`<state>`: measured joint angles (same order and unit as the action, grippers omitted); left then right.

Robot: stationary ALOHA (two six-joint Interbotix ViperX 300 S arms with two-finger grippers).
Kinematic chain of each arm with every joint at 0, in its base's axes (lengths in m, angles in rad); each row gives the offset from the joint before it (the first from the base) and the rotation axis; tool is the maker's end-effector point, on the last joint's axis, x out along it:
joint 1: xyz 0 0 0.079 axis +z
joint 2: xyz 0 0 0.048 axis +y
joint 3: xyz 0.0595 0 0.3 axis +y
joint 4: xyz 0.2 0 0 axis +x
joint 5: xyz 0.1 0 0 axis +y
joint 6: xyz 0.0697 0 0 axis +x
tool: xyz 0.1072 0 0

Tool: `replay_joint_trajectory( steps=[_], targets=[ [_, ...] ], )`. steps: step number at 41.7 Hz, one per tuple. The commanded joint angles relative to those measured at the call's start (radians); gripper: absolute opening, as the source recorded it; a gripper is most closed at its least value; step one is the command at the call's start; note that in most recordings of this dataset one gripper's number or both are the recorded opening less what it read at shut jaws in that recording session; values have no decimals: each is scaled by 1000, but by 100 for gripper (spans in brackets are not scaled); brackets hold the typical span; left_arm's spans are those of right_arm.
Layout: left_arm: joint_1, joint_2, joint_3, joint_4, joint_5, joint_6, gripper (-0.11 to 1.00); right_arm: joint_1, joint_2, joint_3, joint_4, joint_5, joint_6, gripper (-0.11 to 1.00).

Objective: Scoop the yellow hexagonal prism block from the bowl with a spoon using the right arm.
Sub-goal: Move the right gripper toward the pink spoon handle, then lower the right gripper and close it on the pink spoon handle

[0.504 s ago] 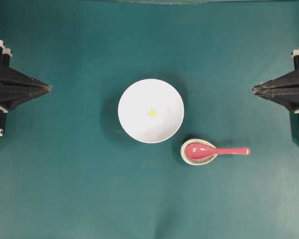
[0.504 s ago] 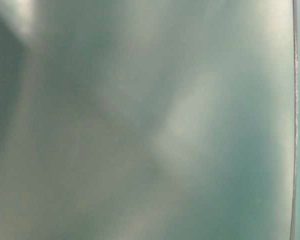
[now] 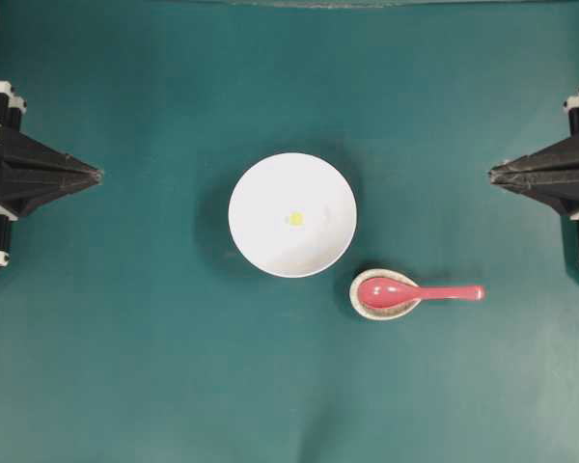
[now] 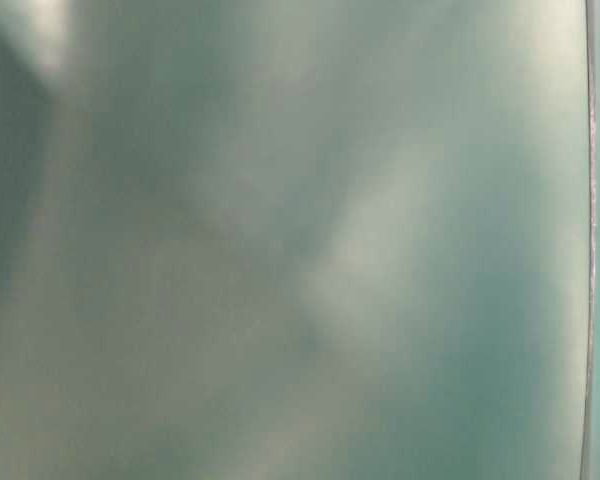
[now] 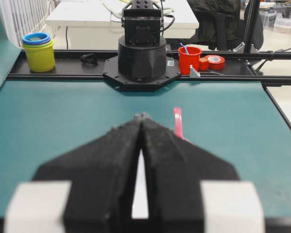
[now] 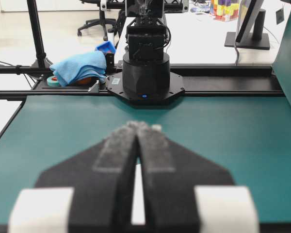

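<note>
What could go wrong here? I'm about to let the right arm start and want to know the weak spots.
The spoon lies with its scoop in a small speckled dish, so a pull on the handle may tip or drag the dish. The yellow block is tiny in the wide bowl and may slide away from the scoop. The right gripper is shut and must open first.

One large round white bowl [image 3: 291, 214], one tiny yellow faceted block [image 3: 294, 219], one glossy pink-red spoon [image 3: 415, 291], one small speckled oval dish [image 3: 371, 303], two black pointed grippers.
</note>
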<state>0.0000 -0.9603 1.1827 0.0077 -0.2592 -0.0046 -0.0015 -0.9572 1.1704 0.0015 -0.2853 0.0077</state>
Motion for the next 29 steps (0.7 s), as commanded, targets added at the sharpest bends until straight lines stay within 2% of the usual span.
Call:
replay_joint_trajectory(
  steps=[1, 6, 10, 18, 29],
  targets=[
    [-2, 9, -17, 3, -3, 0, 0, 5, 6, -20, 3, -11, 0, 14],
    [-2, 11, -15, 2, 5, 0, 0, 6, 9, -18, 3, -9, 0, 40],
    [-2, 9, -15, 2, 12, 0, 0, 5, 23, -14, 6, -12, 2, 53],
    [-2, 9, -15, 3, 15, 0, 0, 17, 110, 20, 25, -84, 2, 53],
    [-2, 9, -15, 2, 12, 0, 0, 66, 304, 89, 63, -307, 2, 52]
  ],
)
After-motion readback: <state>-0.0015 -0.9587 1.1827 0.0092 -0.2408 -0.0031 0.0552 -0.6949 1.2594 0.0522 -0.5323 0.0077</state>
